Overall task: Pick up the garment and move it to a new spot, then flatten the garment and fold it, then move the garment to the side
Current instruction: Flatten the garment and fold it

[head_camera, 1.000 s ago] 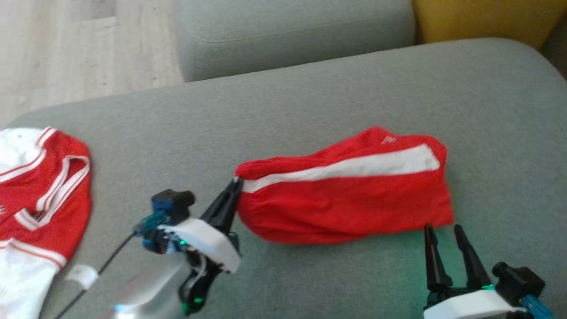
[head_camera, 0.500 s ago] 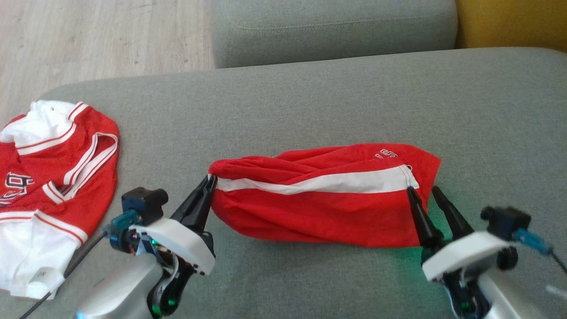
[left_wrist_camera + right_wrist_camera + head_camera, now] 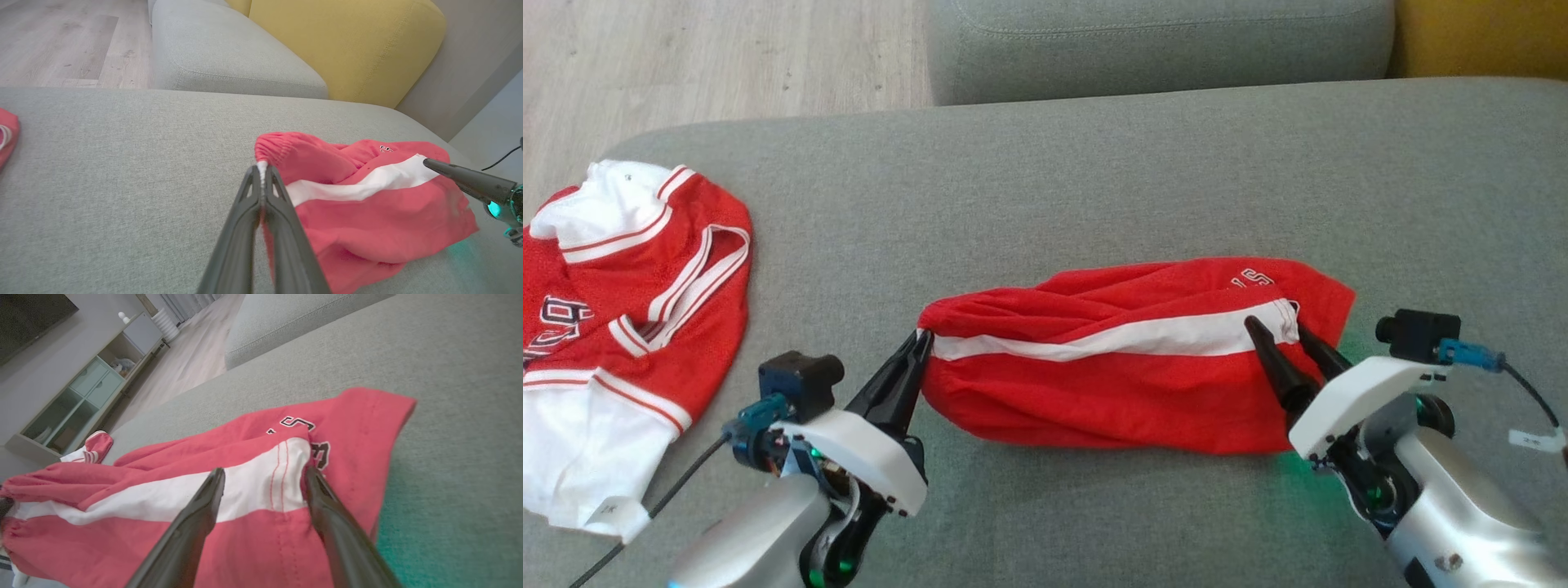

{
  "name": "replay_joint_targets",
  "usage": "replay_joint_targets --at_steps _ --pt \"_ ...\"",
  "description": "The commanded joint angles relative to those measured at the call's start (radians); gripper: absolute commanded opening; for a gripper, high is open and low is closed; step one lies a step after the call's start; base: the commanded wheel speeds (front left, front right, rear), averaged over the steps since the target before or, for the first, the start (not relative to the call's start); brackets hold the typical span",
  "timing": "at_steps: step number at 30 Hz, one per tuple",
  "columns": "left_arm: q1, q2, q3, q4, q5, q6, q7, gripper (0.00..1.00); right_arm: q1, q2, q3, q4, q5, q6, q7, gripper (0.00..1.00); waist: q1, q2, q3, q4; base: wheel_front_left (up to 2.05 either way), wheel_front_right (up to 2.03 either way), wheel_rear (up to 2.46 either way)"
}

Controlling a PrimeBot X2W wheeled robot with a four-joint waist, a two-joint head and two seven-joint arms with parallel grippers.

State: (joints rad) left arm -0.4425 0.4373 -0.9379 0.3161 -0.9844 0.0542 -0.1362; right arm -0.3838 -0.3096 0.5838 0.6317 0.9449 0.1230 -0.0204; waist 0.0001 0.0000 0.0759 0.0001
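The garment [image 3: 1127, 376] is a pair of red shorts with a white side stripe, lying bunched on the grey sofa seat [image 3: 1045, 188]. My left gripper [image 3: 920, 339] is shut on the waistband corner at the garment's left end; in the left wrist view the garment [image 3: 367, 204] has white fabric pinched between the tips of that gripper [image 3: 261, 167]. My right gripper [image 3: 1270, 327] is open over the garment's right end, its fingers straddling the end of the white stripe. In the right wrist view the garment [image 3: 245, 522] lies under that gripper [image 3: 265, 473], whose tips stand apart.
A red and white jersey [image 3: 613, 327] lies crumpled at the seat's left end. A second grey cushion [image 3: 1160, 41] stands behind, a yellow cushion [image 3: 347, 45] to its right. Wooden floor [image 3: 686, 57] lies beyond the left edge. A cabinet [image 3: 86, 392] stands far off.
The head camera has shifted between frames. My right gripper came up from the seat's front onto the garment's right end, still open. The left gripper keeps its grip on the left corner.
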Motion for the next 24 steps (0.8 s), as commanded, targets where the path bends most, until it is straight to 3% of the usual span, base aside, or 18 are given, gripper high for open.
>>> replay_joint_targets --at_steps 1,4,6,7,8,16,19,24 --pt "-0.046 0.033 0.036 -0.028 0.009 0.008 -0.003 0.0 -0.039 -0.02 0.028 -0.02 0.024 0.008 -0.018 1.0 -0.0001 0.0 0.0 0.001 0.0 0.0 0.0" --pt "-0.044 0.032 0.037 -0.028 0.007 0.008 -0.005 0.0 -0.045 -0.023 0.048 -0.017 0.037 0.008 -0.034 0.99 -0.0001 0.0 -0.002 -0.001 0.0 0.0 0.0" --pt "-0.038 0.036 0.04 -0.028 0.004 0.009 -0.009 0.0 -0.049 -0.024 0.066 -0.011 0.039 0.008 -0.06 0.81 -0.0001 0.0 -0.008 -0.008 0.0 0.0 0.0" --pt "-0.034 0.038 0.04 -0.028 0.002 0.01 -0.01 0.0 -0.051 -0.025 0.073 -0.003 0.035 0.008 -0.078 0.67 -0.0001 0.0 -0.011 -0.011 0.0 0.0 0.0" --pt "-0.03 0.041 0.041 -0.028 0.001 0.011 -0.011 0.0 -0.052 -0.023 0.08 0.005 0.029 0.008 -0.097 0.0 -0.0001 0.0 -0.016 -0.015 0.0 0.0 0.0" --pt "-0.036 0.073 0.063 -0.066 0.0 0.025 -0.022 0.0 -0.065 -0.01 0.089 -0.006 0.018 0.008 -0.212 0.0 -0.0001 0.0 -0.027 -0.046 0.0 0.0 0.0" --pt "-0.112 0.074 0.065 -0.089 0.031 0.022 -0.006 0.0 -0.117 -0.05 0.013 -0.037 0.003 0.008 -0.234 0.0 -0.0001 0.0 0.006 -0.042 0.0 0.0 0.0" --pt "-0.377 0.028 0.08 -0.081 0.099 -0.037 0.031 0.0 -0.276 -0.15 -0.119 -0.111 -0.066 0.008 -0.24 0.0 -0.0001 0.0 0.102 -0.027 0.0 0.0 0.0"
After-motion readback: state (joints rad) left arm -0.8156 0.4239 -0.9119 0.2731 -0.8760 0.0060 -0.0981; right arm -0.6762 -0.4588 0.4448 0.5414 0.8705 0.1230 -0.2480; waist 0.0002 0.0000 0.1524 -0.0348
